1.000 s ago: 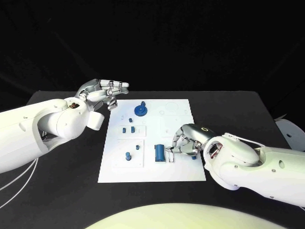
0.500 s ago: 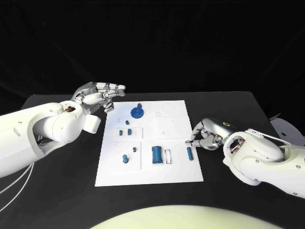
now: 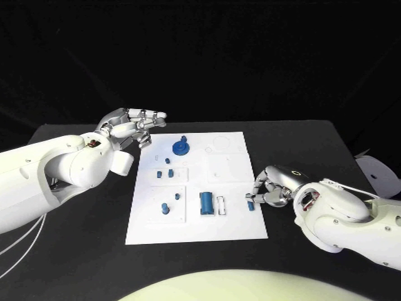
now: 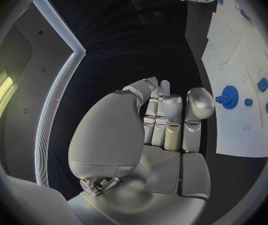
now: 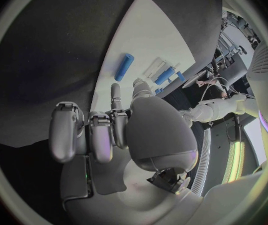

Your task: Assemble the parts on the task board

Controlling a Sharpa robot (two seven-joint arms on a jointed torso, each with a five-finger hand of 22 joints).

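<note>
The flat white task board (image 3: 233,226) carries small blue parts (image 3: 206,202).

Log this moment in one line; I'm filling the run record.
left hand: empty, raised beside task board | right hand: empty, near blue peg at board's edge

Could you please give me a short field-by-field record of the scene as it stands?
surface: black table
task board: white, mid-table
parts: blue gear at far end; blue cylinder nearer; slim blue pin at right edge
left hand: fingers curled, holding nothing, off the board's far left corner
right hand: fingers curled beside the pin; contact unclear
</note>
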